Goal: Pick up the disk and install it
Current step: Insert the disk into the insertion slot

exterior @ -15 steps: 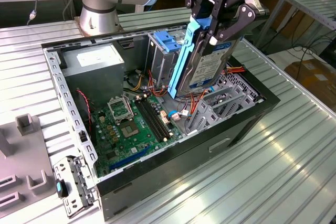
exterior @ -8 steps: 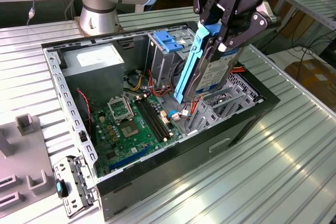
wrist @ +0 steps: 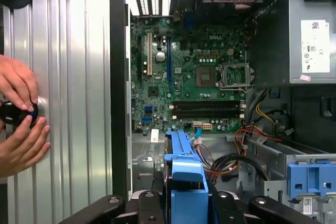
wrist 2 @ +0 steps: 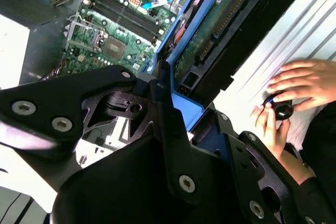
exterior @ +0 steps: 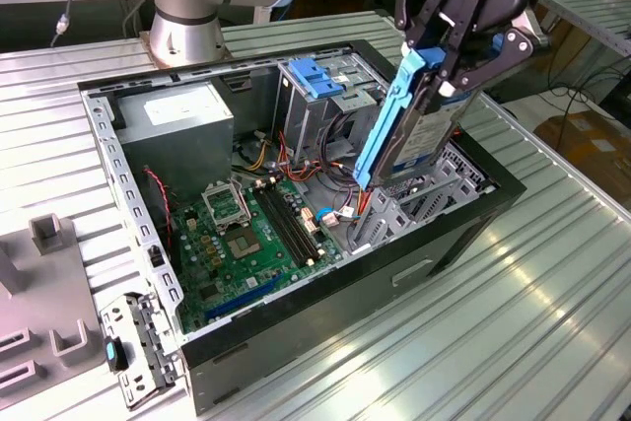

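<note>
Ribbed grey metal table point(exterior: 552, 322) carries one black computer case point(exterior: 296, 342). The case lies on its side with the cover off, so the inside is open from above for the arm.

The black gripper point(exterior: 458, 41) hangs over the case, and its fingers are closed narrowly on the upper end of the disk point(exterior: 394, 135), a flat grey metal hard drive in a bright blue plastic carrier rail. The disk hangs under the gripper almost upright, a little tilted. I think it is held this way so that its lower edge can go down into the grey metal bay point(exterior: 394, 219) directly below. The lower end is still in the air above this bay, and it has not yet entered.

Beside the gripper, deeper in the case, stands one tall grey drive cage with a blue plastic bracket point(exterior: 317, 74) fixed on top. Below and further away lie one green motherboard point(exterior: 246, 234) and one grey power supply box point(exterior: 182, 120).

In the first wrist view, two hands of a person point(wrist: 21, 114) rest on the table outside the case, around one small black knob point(wrist: 13, 113).
</note>
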Controlling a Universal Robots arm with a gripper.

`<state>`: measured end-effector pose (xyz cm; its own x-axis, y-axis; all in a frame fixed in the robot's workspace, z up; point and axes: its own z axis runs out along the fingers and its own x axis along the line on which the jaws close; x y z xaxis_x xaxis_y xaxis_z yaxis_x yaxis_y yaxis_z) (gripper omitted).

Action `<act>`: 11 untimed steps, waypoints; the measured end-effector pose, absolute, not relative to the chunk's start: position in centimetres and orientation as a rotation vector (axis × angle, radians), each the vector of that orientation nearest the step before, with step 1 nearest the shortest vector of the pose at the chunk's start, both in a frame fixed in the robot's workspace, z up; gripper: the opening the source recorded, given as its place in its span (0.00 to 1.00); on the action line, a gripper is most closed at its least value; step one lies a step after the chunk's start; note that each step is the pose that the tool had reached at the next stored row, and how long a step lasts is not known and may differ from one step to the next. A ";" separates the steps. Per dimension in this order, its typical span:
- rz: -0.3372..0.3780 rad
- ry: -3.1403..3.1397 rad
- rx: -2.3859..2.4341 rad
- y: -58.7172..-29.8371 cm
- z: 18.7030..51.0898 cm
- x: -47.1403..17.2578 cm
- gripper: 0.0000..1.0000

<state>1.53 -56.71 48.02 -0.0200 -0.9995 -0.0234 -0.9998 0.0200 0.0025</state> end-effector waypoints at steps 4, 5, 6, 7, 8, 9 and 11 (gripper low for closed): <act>0.029 2.233 -2.188 -56.7 47.4 3.4 0.37; 0.029 2.233 -2.188 -56.7 47.3 3.7 0.37; 0.029 2.233 -2.188 -56.7 47.2 4.0 0.37; 0.029 2.233 -2.188 -56.7 47.1 4.3 0.37; 0.029 2.233 -2.188 -56.7 46.9 4.7 0.37; 0.029 2.233 -2.188 -56.7 46.8 5.0 0.37; 0.028 2.233 -2.189 -56.7 46.4 5.9 0.37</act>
<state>5.92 -56.73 46.35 -0.0200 -0.9995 -0.0233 -0.9998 0.0200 0.0024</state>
